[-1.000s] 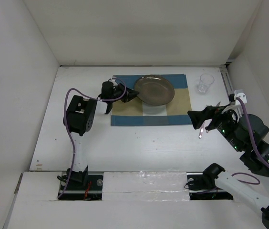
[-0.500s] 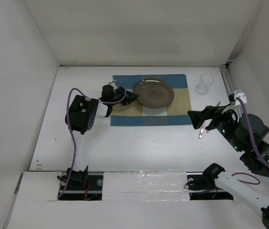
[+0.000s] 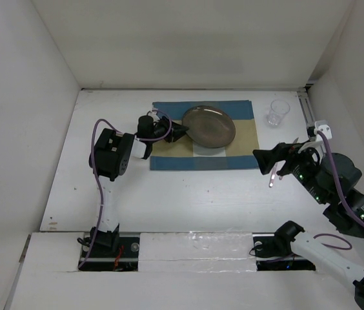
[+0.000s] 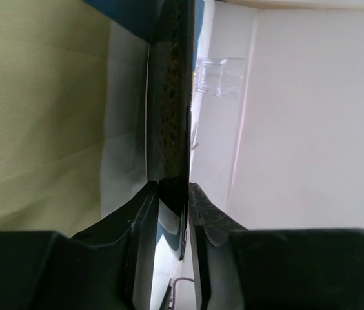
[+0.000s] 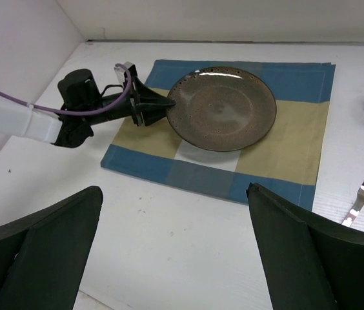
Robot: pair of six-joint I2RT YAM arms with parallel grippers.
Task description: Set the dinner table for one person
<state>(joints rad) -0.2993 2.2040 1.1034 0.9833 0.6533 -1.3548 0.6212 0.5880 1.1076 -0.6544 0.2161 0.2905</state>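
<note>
Plate placement: left jaws grip the plate (image 3: 209,126) rim; likely next, lower and release (right jaws agape, empty).

Glossy speckled plate (image 5: 221,108), cloth placemat (image 5: 292,145) — matte dinner table (image 5: 169,245).

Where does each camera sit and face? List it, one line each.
Top external: above and behind the bases, facing down at the dinner table; both arms show.
Left wrist: on that wrist, along the left fingers, shut on the plate rim.
Right wrist: raised, facing the placemat; open right fingers show.
Shared: plate and glass, all three.
</note>
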